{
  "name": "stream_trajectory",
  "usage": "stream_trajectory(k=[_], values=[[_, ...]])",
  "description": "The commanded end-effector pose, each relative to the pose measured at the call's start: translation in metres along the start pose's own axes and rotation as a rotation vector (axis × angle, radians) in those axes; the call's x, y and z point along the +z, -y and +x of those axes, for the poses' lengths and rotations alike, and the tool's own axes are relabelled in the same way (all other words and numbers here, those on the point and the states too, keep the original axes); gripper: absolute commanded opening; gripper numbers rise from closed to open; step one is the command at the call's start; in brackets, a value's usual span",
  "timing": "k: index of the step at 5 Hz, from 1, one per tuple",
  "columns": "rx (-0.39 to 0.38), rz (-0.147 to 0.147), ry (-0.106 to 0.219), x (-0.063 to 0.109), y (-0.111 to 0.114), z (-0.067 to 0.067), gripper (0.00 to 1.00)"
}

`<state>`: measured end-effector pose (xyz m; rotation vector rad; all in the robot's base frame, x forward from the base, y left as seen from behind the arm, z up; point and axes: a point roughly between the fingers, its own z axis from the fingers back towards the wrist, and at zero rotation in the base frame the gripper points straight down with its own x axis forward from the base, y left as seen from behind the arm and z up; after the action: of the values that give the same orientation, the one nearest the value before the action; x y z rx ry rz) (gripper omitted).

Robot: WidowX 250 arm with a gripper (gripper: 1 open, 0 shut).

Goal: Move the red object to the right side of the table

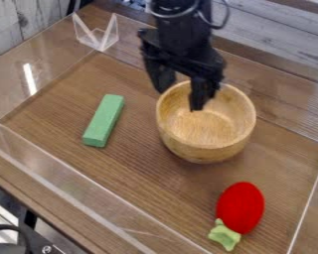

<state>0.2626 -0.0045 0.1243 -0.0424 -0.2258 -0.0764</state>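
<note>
The red object (240,206), a small rounded toy fruit with a green leafy stem at its lower end, lies free on the table (135,169) near the front right corner. My gripper (177,87) hangs open above the left rim of the wooden bowl, far up and left of the red object, with nothing between its fingers. The dark arm rises out of the top of the view.
A wooden bowl (209,124) stands in the middle right. A green rectangular block (104,119) lies to its left. Low clear acrylic walls (69,193) border the tabletop, and a clear bracket (94,33) stands at the back left.
</note>
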Motion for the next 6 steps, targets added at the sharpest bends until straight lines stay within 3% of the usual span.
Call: stream_trajectory(k=[1,2,4,6], values=[[0.101,0.041,0.036,0.001,-0.011,0.002,1.0],[0.177,0.066,0.027,-0.013,-0.013,-0.002,1.0],[0.045,0.059,0.024,-0.042,0.002,-0.006,1.0],[0.227,0.119,0.019,-0.04,-0.02,0.0,1.0]])
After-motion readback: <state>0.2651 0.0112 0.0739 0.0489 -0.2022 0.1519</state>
